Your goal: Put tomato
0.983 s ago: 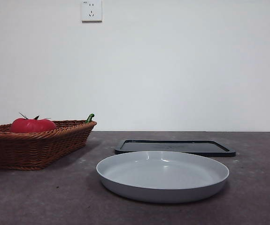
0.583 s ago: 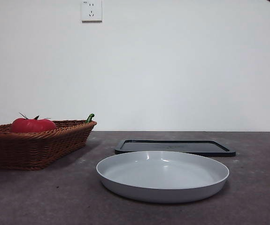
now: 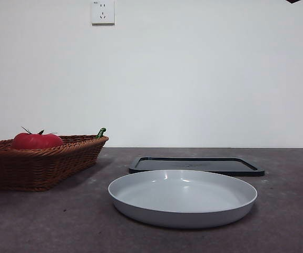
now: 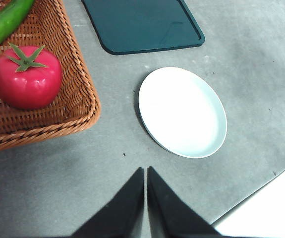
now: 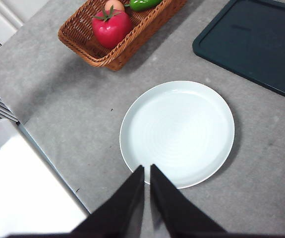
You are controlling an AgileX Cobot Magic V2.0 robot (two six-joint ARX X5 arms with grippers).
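End effector (image 4: 145, 171) clear of half-hidden tomato (image 3: 36, 140)

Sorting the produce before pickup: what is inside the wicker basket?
The wicker basket holds a red tomato, a green pepper and a pale pinkish item behind the tomato. Whatever lies beneath them is covered.

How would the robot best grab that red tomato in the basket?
Probably from above, jaws closing on the round sides of the tomato below its green stem. It sits upright near a corner of the wicker basket, whose walls block a sideways approach.
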